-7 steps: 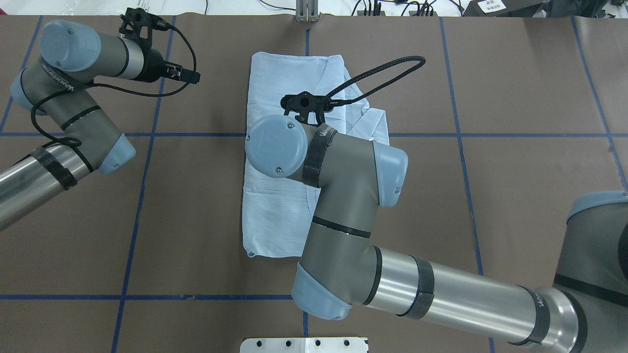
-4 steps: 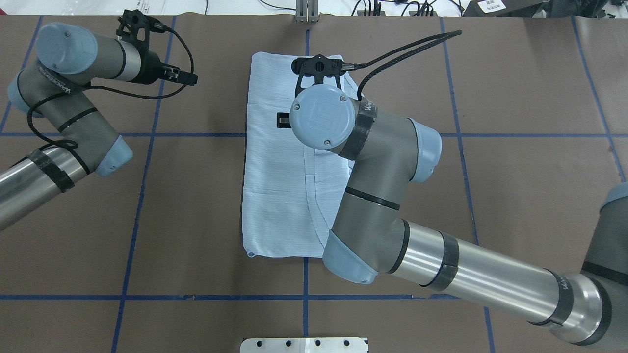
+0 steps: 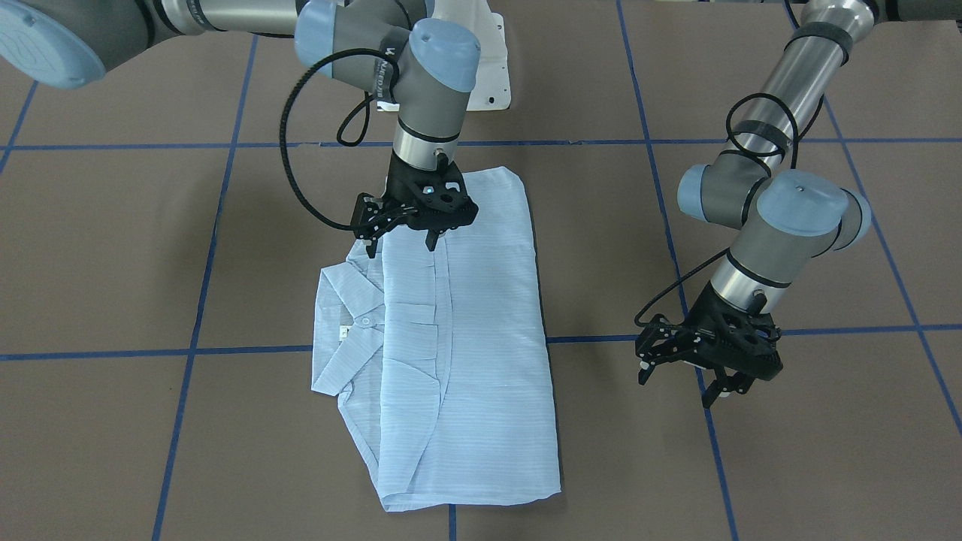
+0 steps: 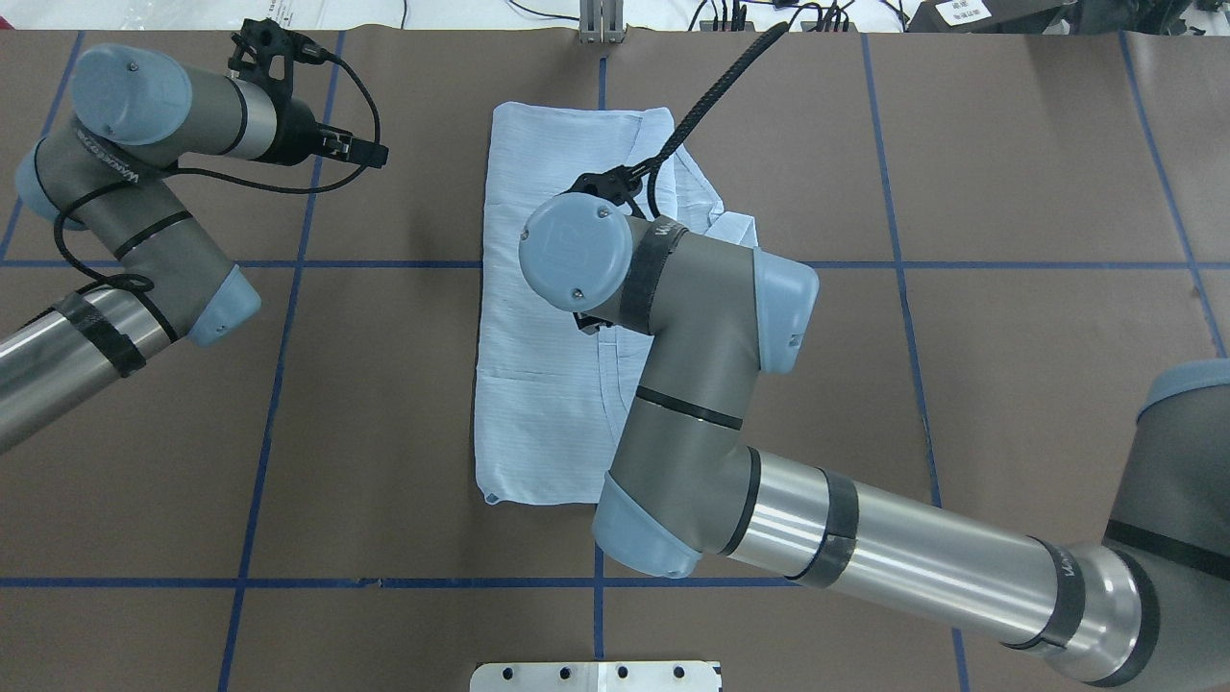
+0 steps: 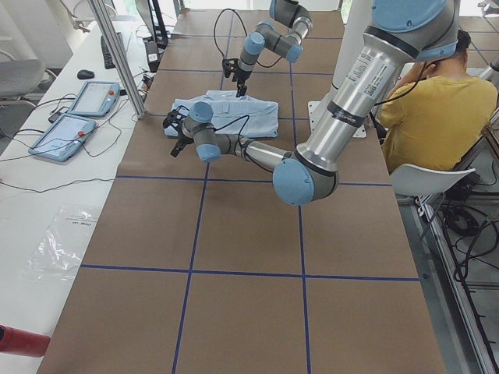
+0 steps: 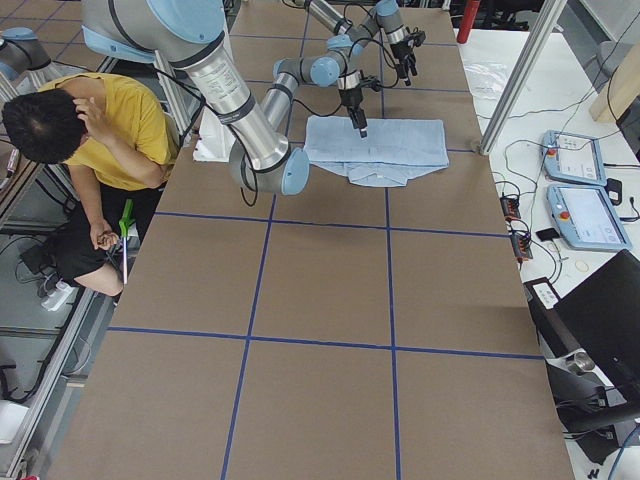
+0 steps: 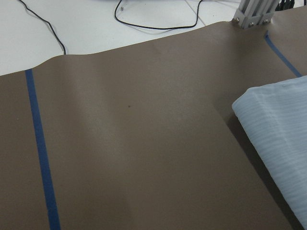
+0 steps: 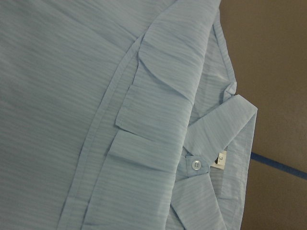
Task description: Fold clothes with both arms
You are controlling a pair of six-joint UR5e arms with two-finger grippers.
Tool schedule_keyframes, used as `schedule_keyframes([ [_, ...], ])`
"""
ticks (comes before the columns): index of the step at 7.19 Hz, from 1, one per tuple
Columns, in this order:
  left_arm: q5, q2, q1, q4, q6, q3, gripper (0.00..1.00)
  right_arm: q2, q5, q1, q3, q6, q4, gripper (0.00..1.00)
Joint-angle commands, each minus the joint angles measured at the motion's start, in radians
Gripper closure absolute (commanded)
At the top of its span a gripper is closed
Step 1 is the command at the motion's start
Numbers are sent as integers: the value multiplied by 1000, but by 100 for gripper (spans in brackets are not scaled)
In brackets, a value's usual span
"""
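Shirt, pale blue and folded into a long rectangle, lies flat mid-desk, its collar jutting out on one side. The right gripper hangs close over the shirt's end nearer the robot, jaws spread, holding nothing. The left gripper hovers over bare desk, well apart from the shirt, its jaws likewise spread.

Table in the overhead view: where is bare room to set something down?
Bare table lies far right of the shirt, beyond its collar, and between the shirt and the left gripper. Crowded: over the shirt, under the right gripper and its arm.
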Motion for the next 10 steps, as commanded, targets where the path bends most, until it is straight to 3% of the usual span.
schedule_keyframes([
  [1, 0, 1, -1, 0, 0, 0, 0, 53, 22, -36, -83, -79, -49, 0],
  [3, 0, 1, -1, 0, 0, 0, 0, 59, 12, -86, -118, -98, -45, 0],
  [5, 0, 1, -1, 0, 0, 0, 0, 28, 12, -100, -126, -76, 96, 0],
  [10, 0, 1, -1, 0, 0, -4, 0, 14, 9, -143, -122, -75, 13, 0],
])
